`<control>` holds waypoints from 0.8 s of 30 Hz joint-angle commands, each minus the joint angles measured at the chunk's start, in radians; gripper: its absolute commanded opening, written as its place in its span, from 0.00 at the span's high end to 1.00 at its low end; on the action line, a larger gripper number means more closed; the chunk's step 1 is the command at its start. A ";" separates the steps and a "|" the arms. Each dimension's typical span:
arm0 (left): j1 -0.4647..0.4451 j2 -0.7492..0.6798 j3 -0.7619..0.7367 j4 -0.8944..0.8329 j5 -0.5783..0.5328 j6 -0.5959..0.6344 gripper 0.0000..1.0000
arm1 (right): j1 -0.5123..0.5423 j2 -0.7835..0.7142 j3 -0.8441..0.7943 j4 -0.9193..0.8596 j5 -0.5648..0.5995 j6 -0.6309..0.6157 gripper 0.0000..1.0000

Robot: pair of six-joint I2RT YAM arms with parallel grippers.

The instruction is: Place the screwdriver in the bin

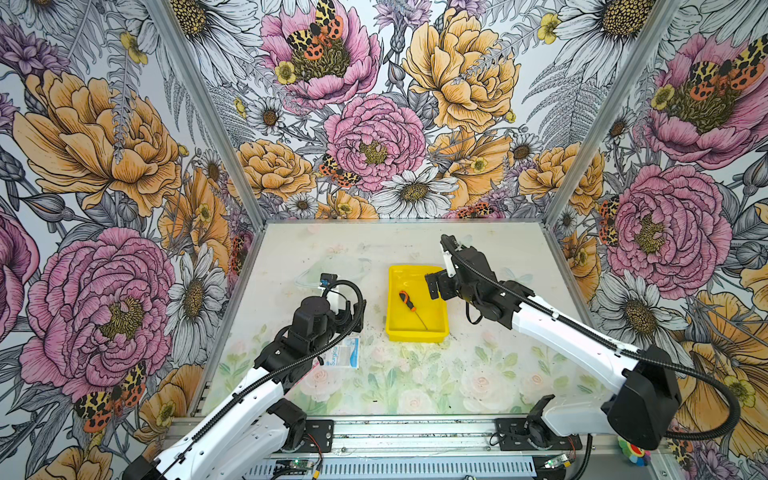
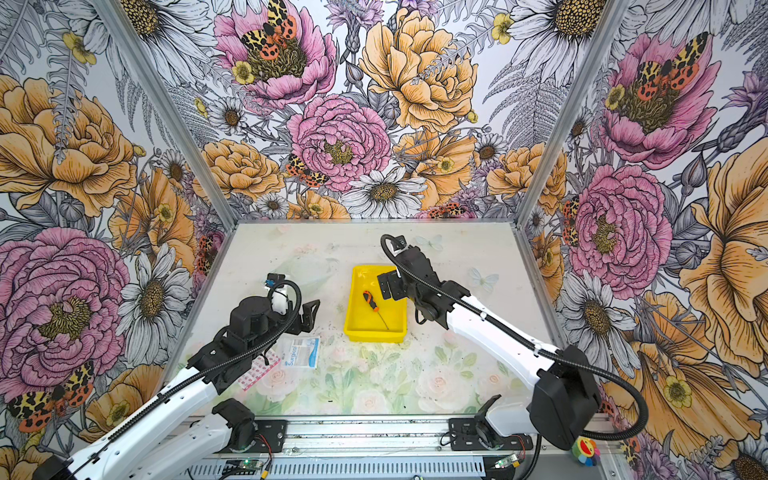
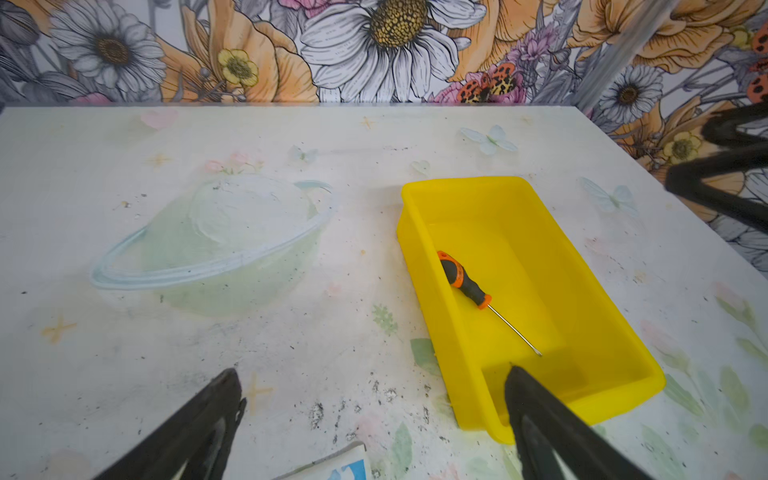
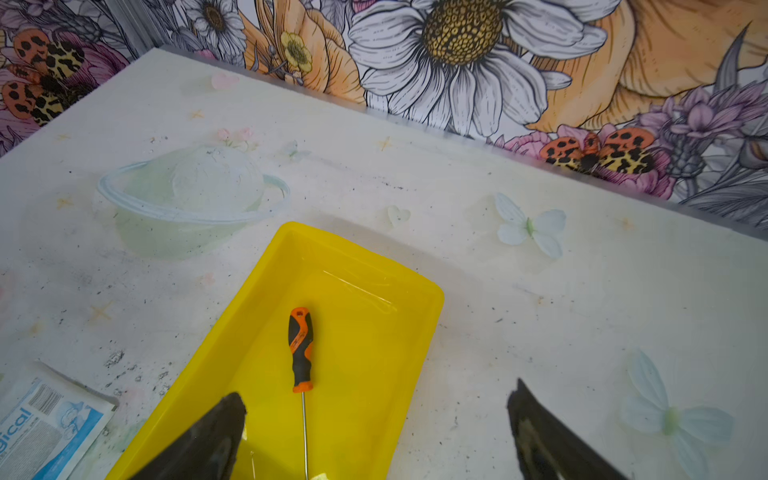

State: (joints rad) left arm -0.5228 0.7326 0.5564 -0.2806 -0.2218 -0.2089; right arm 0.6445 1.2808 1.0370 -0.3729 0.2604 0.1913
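Observation:
The screwdriver (image 1: 409, 305) (image 2: 372, 303), orange-and-black handle and thin silver shaft, lies flat on the floor of the yellow bin (image 1: 417, 334) (image 2: 374, 334) in the middle of the table. Nothing touches it. My right gripper (image 4: 376, 395) (image 1: 438, 268) hangs open over the bin's right rim. One of its fingers is above the bin's floor and the other above the table beside it, and the screwdriver (image 4: 301, 349) lies below and ahead of them. My left gripper (image 3: 372, 374) is open and empty, just left of the bin (image 3: 424, 282), near the screwdriver (image 3: 469, 284).
A white-and-blue "Surgical" packet (image 1: 345, 353) (image 2: 301, 351) lies on the table under the left arm, with a pink patterned sheet (image 2: 259, 368) beside it. Flowered walls close in the table on three sides. A small colourful toy (image 2: 584, 451) sits by the right arm's base.

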 commanded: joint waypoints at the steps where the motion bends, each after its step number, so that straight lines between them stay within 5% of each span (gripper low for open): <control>1: 0.031 -0.060 -0.037 0.004 -0.147 -0.017 0.01 | -0.053 -0.117 -0.104 0.022 0.097 -0.043 0.00; 7: 0.131 -0.092 -0.091 0.067 -0.145 0.019 0.01 | -0.192 -0.398 -0.395 0.170 0.370 0.007 0.01; 12: 0.264 -0.094 -0.175 0.188 -0.147 0.032 0.01 | -0.341 -0.554 -0.582 0.268 0.205 -0.095 0.01; 17: 0.436 -0.023 -0.214 0.321 -0.020 0.058 0.01 | -0.414 -0.493 -0.680 0.411 0.176 -0.144 0.00; 24: 0.509 0.193 -0.264 0.596 -0.050 0.115 0.02 | -0.563 -0.252 -0.742 0.731 0.061 -0.113 0.00</control>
State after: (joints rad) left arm -0.0307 0.8761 0.3187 0.1459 -0.2909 -0.1356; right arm 0.1139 0.9787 0.3084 0.1482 0.3878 0.0799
